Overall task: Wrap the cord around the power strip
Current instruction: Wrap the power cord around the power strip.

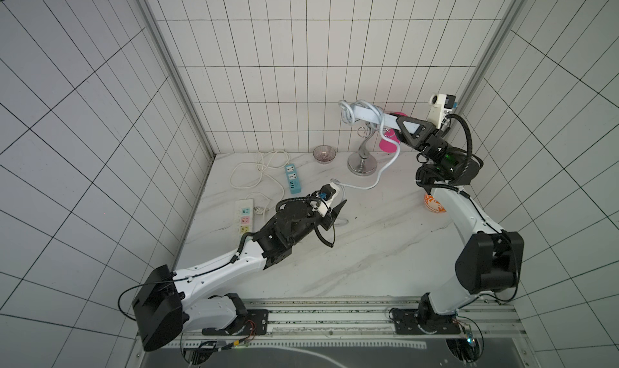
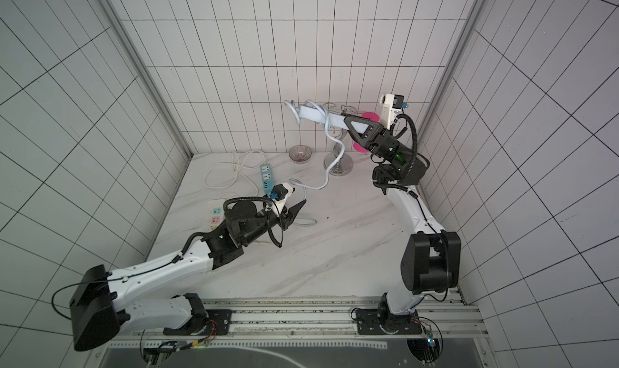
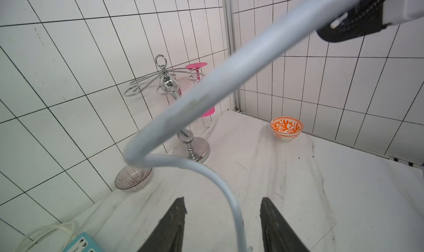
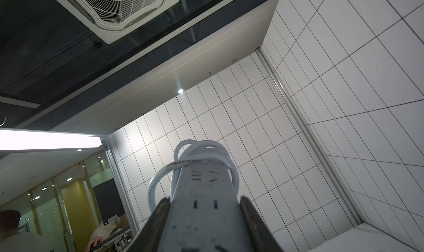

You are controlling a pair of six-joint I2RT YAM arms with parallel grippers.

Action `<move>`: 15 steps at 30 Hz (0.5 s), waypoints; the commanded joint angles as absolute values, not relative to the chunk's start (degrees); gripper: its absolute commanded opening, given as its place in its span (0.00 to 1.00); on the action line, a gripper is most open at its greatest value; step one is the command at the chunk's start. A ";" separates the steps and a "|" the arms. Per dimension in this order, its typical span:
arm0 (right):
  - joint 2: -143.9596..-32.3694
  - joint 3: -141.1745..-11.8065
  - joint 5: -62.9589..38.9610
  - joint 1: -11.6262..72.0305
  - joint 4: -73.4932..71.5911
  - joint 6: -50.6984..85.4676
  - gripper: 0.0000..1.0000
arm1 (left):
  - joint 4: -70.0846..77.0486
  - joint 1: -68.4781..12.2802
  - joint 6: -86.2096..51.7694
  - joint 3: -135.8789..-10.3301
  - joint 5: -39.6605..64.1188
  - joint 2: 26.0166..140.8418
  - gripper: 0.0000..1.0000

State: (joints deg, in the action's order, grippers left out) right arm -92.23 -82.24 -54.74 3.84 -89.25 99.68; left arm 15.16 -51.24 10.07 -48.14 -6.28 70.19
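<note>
I am watching the right gripper [image 1: 403, 125] clamping the slim pale grey-blue rectangular power strip [image 1: 365, 113] by one end. Its jaws are pressing on the strip's two long sides, and the bar is sticking out in mid-air, well above the white marble-patterned tabletop [image 1: 368, 249], with its sockets facing the right wrist camera. The thick pale grey-blue cord [image 1: 388, 168] is lying in a few loops around the strip's far end. From there it is hanging down beside the chrome cup stand [image 1: 361, 163] to the table and running across to the left gripper [image 3: 223, 218], which is hovering well above the surface. That gripper's jaws are standing clearly apart with the cord passing between the fingers [image 3: 175, 223]. I am seeing a gap on either side of it, so nothing is being gripped there. The cord's plug I cannot make out. Sitting near the back wall are a short turquoise power strip [image 1: 292, 178] with its thin cream cable [image 1: 248, 175], a clear striped glass bowl [image 1: 324, 154] and — over by the right arm — an orange-patterned bowl [image 3: 286, 128].
</note>
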 commanded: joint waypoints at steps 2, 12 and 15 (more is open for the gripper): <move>-92.13 -91.76 -51.15 3.09 -104.79 106.15 0.00 | 15.22 -51.44 13.09 -47.23 -10.23 69.96 0.52; -92.41 -94.27 -50.48 2.42 -104.02 106.83 0.00 | 21.52 -51.42 6.83 -44.77 12.85 69.52 0.51; -93.20 -96.04 -50.12 2.18 -103.98 107.55 0.00 | 27.56 -51.42 3.44 -42.29 21.40 69.77 0.50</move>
